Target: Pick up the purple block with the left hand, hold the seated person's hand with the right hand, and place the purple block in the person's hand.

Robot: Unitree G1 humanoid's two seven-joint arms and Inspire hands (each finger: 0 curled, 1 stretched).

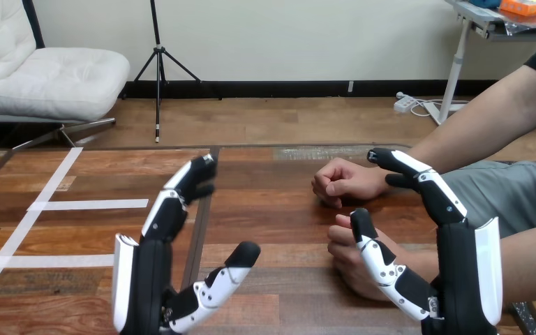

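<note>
Progress stands near 0 of 3 steps, as far as you can judge from here. Your left hand [142, 279] is raised over the table [272, 209] near its front edge. Its fingers are bent and laid side by side, the thumb is swung well apart from them, and nothing sits between.

Your right hand [460, 279] is raised at the view's right in the same way: fingers bent and together, thumb apart, curled round nothing.

2 hands of the person rest on the table at that side. The person's upper hand [340, 183] is a closed fist, and the person's lower hand [349, 259], nearer you, is also curled. Your right thumb crosses in front of the lower hand and your right fingertips cross the wrist of the upper one. You cannot tell whether either touches, and there is no grasp.

You cannot tell where the purple block lies. Neither robot hand carries it, so its long axis and heading cannot be read either.

All 3 steps are left: lift the block, take the person's hand, set the block in it. For that last step, the person's hand would likely need to open palm-up.
</note>
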